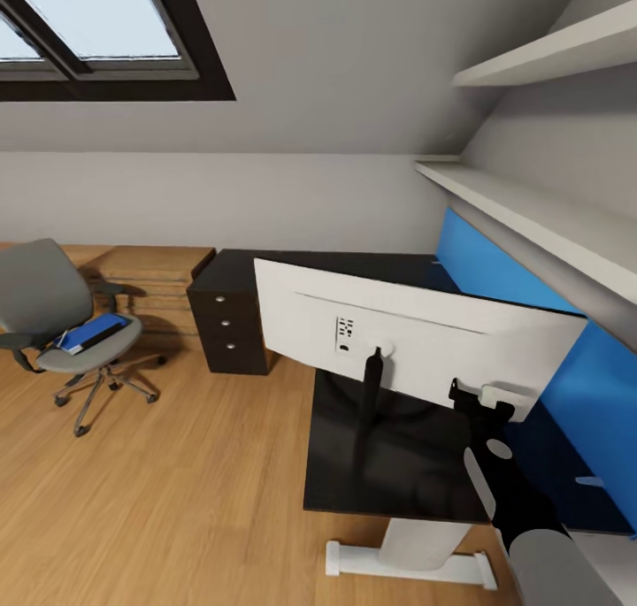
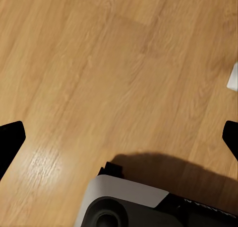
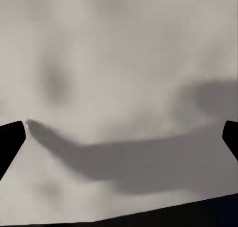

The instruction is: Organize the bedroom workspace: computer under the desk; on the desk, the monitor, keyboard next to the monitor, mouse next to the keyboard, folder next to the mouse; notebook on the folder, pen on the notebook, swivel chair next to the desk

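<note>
The monitor (image 1: 416, 332) stands tilted on the black desk (image 1: 336, 473), its white back towards me, on a slim black stand. My right gripper (image 1: 478, 398) is at the monitor's lower right edge. In the right wrist view the right gripper (image 3: 119, 137) is open, fingertips wide apart, close against that white back. The left gripper (image 2: 119, 137) is open over bare wooden floor. At the far left the grey swivel chair (image 1: 62, 323) stands apart from the desk with the blue folder (image 1: 88, 333) on its seat. A pale patch at the folder's near end is too small to identify. Keyboard, mouse, pen and computer are out of view.
The desk's black drawer unit (image 1: 226, 323) stands between chair and monitor, with light wooden low cabinets (image 1: 155, 279) behind. A blue wall panel (image 1: 504, 279) and white shelves (image 1: 531, 212) line the right side. The white desk leg (image 1: 416, 553) is near me. Wooden floor (image 1: 177, 482) lies open at the left.
</note>
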Robot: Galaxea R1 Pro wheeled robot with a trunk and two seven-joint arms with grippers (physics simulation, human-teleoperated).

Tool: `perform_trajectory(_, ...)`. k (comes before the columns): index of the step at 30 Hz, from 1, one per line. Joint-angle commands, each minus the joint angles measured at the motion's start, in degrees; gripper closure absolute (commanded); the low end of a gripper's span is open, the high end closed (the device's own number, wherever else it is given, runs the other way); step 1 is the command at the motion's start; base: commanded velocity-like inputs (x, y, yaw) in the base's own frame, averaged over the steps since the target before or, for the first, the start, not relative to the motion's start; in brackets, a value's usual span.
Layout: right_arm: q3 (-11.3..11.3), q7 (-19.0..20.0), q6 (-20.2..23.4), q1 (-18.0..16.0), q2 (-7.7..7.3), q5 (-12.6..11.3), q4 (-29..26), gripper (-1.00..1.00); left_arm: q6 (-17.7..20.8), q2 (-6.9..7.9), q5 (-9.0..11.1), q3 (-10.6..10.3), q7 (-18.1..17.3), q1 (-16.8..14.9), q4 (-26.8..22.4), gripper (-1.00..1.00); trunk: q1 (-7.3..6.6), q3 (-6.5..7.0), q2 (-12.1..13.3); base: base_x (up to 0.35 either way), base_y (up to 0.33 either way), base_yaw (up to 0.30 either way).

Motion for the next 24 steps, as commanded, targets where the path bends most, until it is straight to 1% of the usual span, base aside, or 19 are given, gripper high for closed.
perform_trajectory(1, 0.1, -0.1, -0.2, 0.0, -0.01, -0.2, 0.0, -1.0, -0.2, 0.0, 0.1, -0.2, 0.2, 0.0, 0.0, -1.0, 0.05, -0.11, -0.1, 0.24, 0.0, 0.0)
perform_trajectory(5, 0.1, -0.1, -0.2, 0.0, -0.01, -0.2, 0.1, -1.0, -0.2, 0.0, 0.1, -0.2, 0.2, 0.0, 0.0, -1.0, 0.05, -0.11, -0.1, 0.168, 0.0, 0.0)
perform_trajectory(13, 0.0, -0.1, -0.2, 0.0, -0.03, -0.3, 0.0, -1.0, -0.2, 0.0, 0.1, -0.2, 0.2, 0.0, 0.0, -1.0, 0.05, -0.11, -0.1, 0.04, 0.0, 0.0)
perform_trajectory(19, 0.0, 0.0, -0.2, 0.0, -0.4, -0.3, 0.0, -1.0, -0.2, 0.0, 0.1, -0.2, 0.2, 0.0, 0.0, -1.0, 0.05, -0.11, -0.1, 0.204, 0.0, 0.0)
perform_trajectory(24, 0.0, 0.0, -0.2, 0.0, -0.51, -0.3, 0.0, -1.0, -0.2, 0.0, 0.1, -0.2, 0.2, 0.0, 0.0, -1.0, 0.05, -0.11, -0.1, 0.078, 0.0, 0.0)
